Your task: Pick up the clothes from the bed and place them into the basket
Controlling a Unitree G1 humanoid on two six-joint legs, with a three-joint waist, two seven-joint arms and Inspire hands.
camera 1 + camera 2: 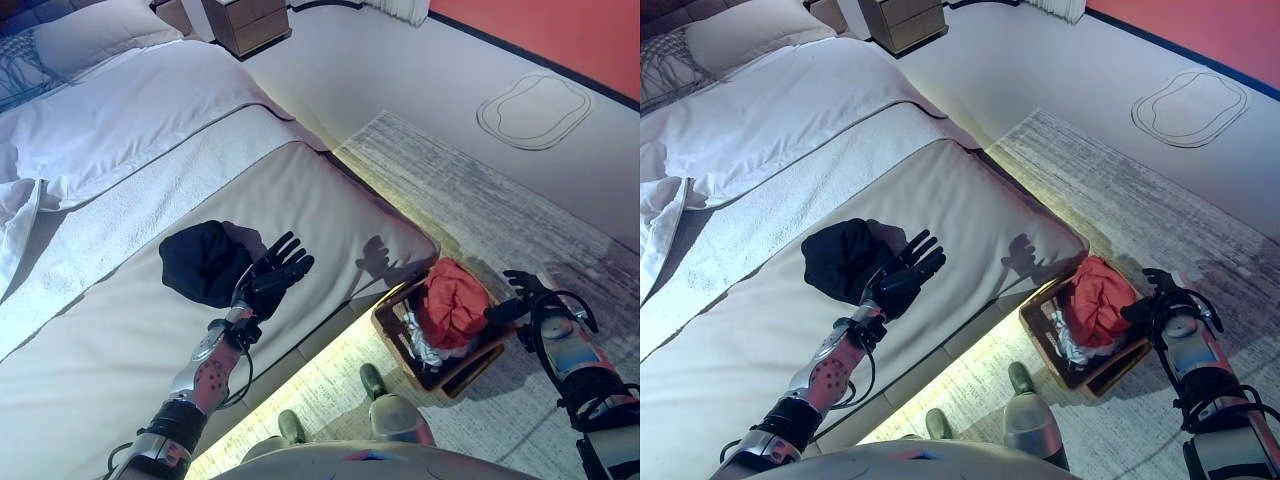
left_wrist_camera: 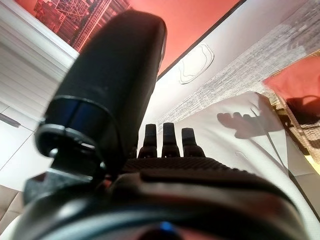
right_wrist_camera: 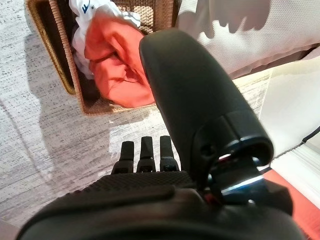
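A black garment (image 1: 203,260) lies bunched on the bed's pale cover (image 1: 330,200) near its side edge. My left hand (image 1: 277,272) is just right of it, over the cover, fingers straight and spread, holding nothing. A brown wicker basket (image 1: 400,335) stands on the rug beside the bed with a red garment (image 1: 452,300) and white cloth (image 1: 425,350) in it. My right hand (image 1: 522,292) is at the basket's right side, open and empty; its wrist view shows the basket (image 3: 55,55) and the red garment (image 3: 117,65) past its fingers (image 3: 145,155).
A grey striped rug (image 1: 520,220) covers the floor by the bed. A white duvet (image 1: 120,110) and pillows (image 1: 90,35) lie at the head of the bed. A wooden nightstand (image 1: 245,22) stands beyond. A red wall (image 1: 560,35) runs along the far side.
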